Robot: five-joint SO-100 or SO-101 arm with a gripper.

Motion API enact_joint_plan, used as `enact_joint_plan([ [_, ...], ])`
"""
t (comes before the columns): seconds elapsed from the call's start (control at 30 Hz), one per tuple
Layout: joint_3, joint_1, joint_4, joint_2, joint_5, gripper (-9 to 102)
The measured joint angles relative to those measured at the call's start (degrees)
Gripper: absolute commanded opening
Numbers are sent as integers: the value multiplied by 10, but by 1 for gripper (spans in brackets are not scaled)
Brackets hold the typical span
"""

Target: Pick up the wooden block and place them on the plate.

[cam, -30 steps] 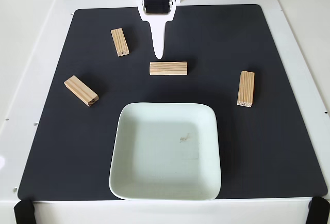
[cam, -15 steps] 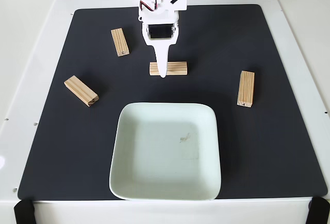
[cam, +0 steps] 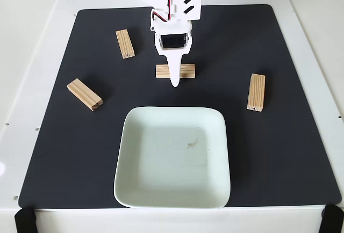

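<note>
Now the white arm reaches down from the top edge in the fixed view, and its gripper (cam: 174, 80) points straight toward the plate (cam: 134, 190). One long white finger (cam: 174, 72) lies across the middle wooden block (cam: 187, 71). I cannot tell if the fingers are apart or together.

Four wooden blocks lie on the black mat (cam: 290, 158). One is right under the gripper. One (cam: 124, 43) is up and to its left. One (cam: 84, 94) is far to its left and a bit lower. One (cam: 256, 92) is well off to its right. One plate sits just below the gripper tip, with nothing on it but a small brown speck.

Small dark marks sit on some block ends, too small to read.
</note>
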Motion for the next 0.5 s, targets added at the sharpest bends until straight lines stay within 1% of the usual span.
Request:
enact_joint_plan([
  [0.2, 0, 0, -2, -8, 0, 27],
  [0.3, 0, 0, -25, -13, -1, 27],
  [0.5, 0, 1, -31, -14, -18, 27],
])
